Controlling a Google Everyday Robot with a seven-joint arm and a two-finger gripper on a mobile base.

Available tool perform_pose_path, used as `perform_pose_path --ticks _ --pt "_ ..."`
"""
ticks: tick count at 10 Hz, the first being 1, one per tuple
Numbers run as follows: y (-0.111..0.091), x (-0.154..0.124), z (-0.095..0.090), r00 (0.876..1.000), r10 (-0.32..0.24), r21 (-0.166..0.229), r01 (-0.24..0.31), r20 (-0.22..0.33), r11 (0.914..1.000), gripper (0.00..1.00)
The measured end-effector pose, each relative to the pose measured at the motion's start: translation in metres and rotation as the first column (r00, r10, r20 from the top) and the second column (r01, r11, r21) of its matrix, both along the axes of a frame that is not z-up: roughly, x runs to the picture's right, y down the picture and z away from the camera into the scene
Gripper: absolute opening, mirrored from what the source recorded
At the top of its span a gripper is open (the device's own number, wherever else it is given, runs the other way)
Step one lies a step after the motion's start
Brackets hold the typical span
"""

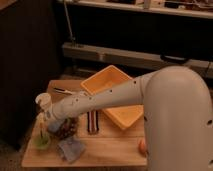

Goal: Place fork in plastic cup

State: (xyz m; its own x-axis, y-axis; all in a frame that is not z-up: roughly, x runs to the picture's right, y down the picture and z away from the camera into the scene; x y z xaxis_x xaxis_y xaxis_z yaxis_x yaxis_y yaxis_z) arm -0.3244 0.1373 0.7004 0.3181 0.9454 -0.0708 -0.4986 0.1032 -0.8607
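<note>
The light-green plastic cup stands at the front left corner of the wooden table. A thin dark stick, likely the fork, stands upright with its lower end in the cup. My gripper is at the end of the white arm, just above and slightly right of the cup, by the fork's top. I cannot tell if it holds the fork.
A taller white cup stands just behind the gripper. There is a dark clump and a blue cloth to the right of the green cup. Dark utensils, a yellow bin, an orange fruit and a black-handled utensil are also on the table.
</note>
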Motion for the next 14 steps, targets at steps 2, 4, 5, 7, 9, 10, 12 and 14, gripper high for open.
perform_pose_path --ticks 2,4,5,7,9,10,12,14 --pt "0.002 -0.002 0.0 1.0 0.0 0.001 0.0 0.006 1.0 0.0" --pt "0.004 -0.004 0.0 1.0 -0.001 0.018 0.0 0.021 0.9998 0.0" --pt "0.007 -0.004 0.0 1.0 0.0 0.022 0.0 0.027 0.9998 0.0" --pt "0.01 -0.004 0.0 0.999 0.0 0.035 -0.002 0.043 0.9994 0.0" --pt "0.013 -0.004 0.001 0.998 0.0 0.037 -0.002 0.061 0.9993 0.0" --pt "0.014 -0.003 0.002 0.997 -0.006 0.037 0.003 0.072 0.9993 0.04" --pt "0.018 -0.005 0.001 0.996 -0.016 0.036 0.013 0.093 0.9993 0.22" --pt "0.02 -0.005 0.001 0.993 -0.022 0.04 0.018 0.112 0.999 0.44"
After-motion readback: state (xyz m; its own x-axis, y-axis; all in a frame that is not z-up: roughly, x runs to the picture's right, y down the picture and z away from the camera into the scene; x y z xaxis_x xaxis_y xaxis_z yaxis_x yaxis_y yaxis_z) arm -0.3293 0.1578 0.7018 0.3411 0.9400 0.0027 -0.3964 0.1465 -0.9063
